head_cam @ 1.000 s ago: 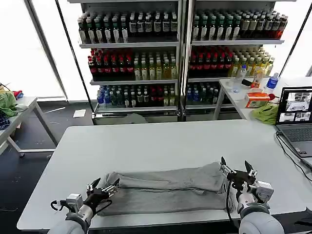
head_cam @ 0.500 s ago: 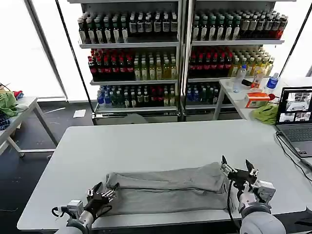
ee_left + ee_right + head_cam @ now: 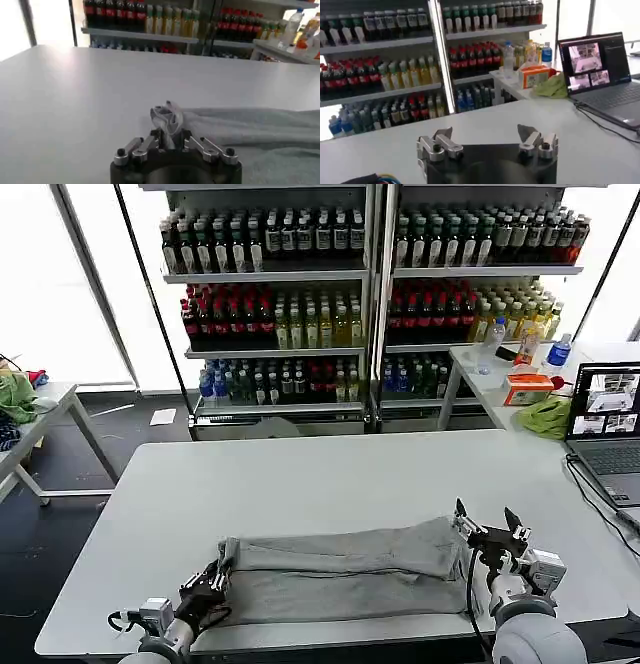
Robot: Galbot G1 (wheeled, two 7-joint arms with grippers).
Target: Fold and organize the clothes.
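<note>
Grey shirt [image 3: 340, 569] lies half-folded at the table's [image 3: 330, 474] near edge. My left gripper [image 3: 212, 584] pinches the shirt's left end; my right gripper [image 3: 491, 534], spread and empty, hovers just off its right end. One-sided lifting risks unrolling the fold.

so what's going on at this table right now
A two-armed robot is folding a grey shirt lying partly folded near the front edge of the white table. The left gripper is shut on the shirt's left end, pinching a bunch of fabric. The right gripper is open just off the shirt's right end, holding nothing.
</note>
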